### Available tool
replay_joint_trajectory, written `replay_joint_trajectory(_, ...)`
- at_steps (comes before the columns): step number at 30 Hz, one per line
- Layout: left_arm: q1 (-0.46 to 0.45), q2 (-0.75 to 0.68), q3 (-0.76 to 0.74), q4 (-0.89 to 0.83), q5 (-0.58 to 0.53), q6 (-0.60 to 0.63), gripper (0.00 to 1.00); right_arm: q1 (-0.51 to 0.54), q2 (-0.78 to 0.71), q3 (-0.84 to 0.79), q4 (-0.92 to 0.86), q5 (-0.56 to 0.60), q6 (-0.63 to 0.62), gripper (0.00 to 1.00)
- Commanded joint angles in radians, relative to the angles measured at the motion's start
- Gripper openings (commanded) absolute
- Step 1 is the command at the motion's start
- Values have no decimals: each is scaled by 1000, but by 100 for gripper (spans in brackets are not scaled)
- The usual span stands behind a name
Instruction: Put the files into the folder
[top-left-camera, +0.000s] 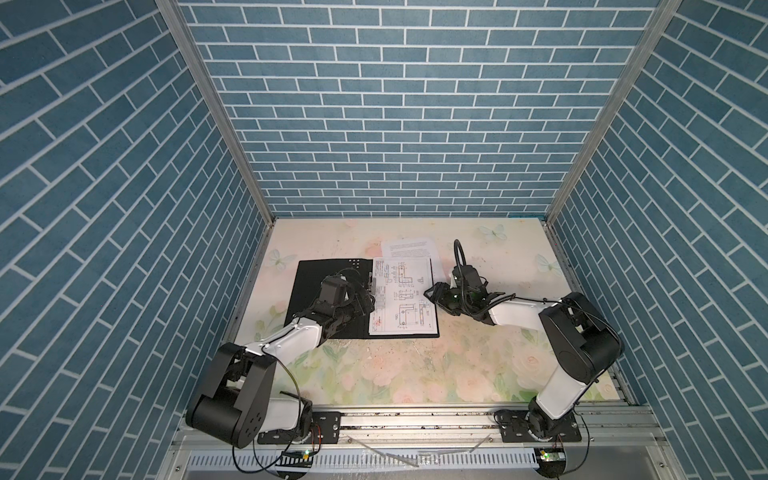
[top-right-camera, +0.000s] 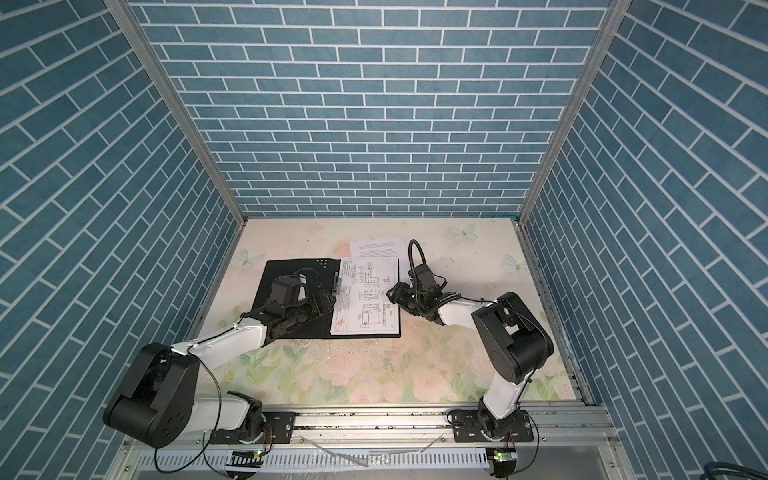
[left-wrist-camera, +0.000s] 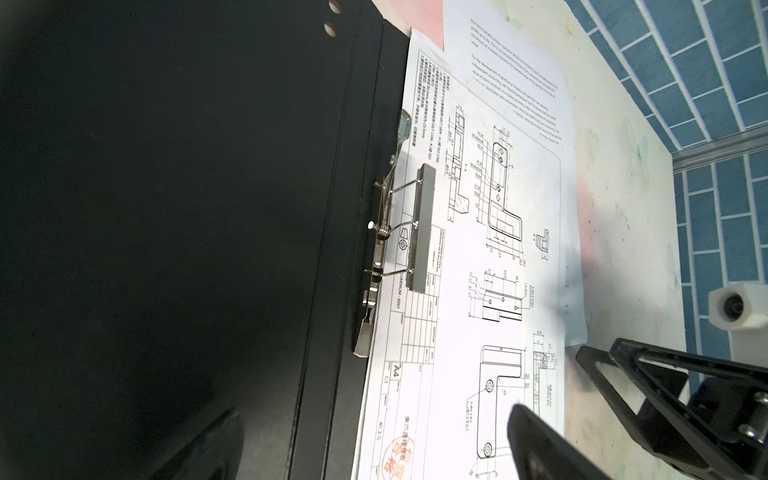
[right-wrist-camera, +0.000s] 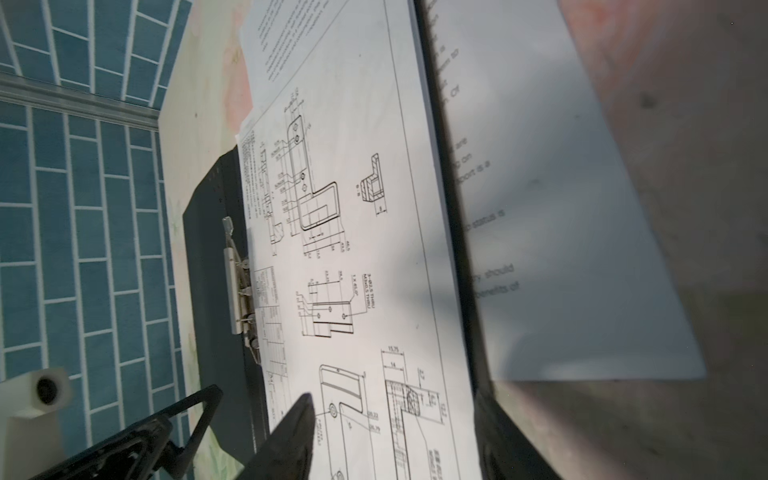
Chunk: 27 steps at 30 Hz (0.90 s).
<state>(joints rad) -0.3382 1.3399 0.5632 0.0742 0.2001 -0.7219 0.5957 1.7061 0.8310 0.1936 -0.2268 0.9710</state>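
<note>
While the left claw (top-left-camera: 369, 298) is hanging spread wide just beside the metal clip (left-wrist-camera: 420, 227) of the open folder (top-left-camera: 309, 276), the right claw (top-left-camera: 433, 292) is standing parted beside the outer edge of the drawing sheet (top-left-camera: 405, 299). The text sheet (top-left-camera: 409, 247) is lying just past the right claw, partly tucked under the folder, and anything beneath the drawing sheet is being covered.

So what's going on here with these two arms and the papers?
Two robot arms are filing loose papers into an open black folder on the table. A sheet of technical drawings lies on the folder's right half. The left claw hangs open over the spine clip, and the right claw, open and empty, sits at that sheet's right edge. A printed text sheet pokes out from under the folder's far corner, not yet filed.
</note>
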Motion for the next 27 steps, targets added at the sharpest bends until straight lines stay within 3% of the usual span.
replay_joint_trajectory(1,6,-23,1,-26,-19,11,100,-11,-41,79,-162,92,-108,64)
replay_joint_trajectory(12,-7,-44,22,-48,-18,21,100,-53,45,213,-297,145,-258,64)
replay_joint_trajectory(18,-16,-56,73,-106,-40,63,100,-88,94,319,-432,204,-343,58)
replay_joint_trajectory(27,-16,104,348,-227,-51,213,100,-134,101,297,-415,146,-357,58)
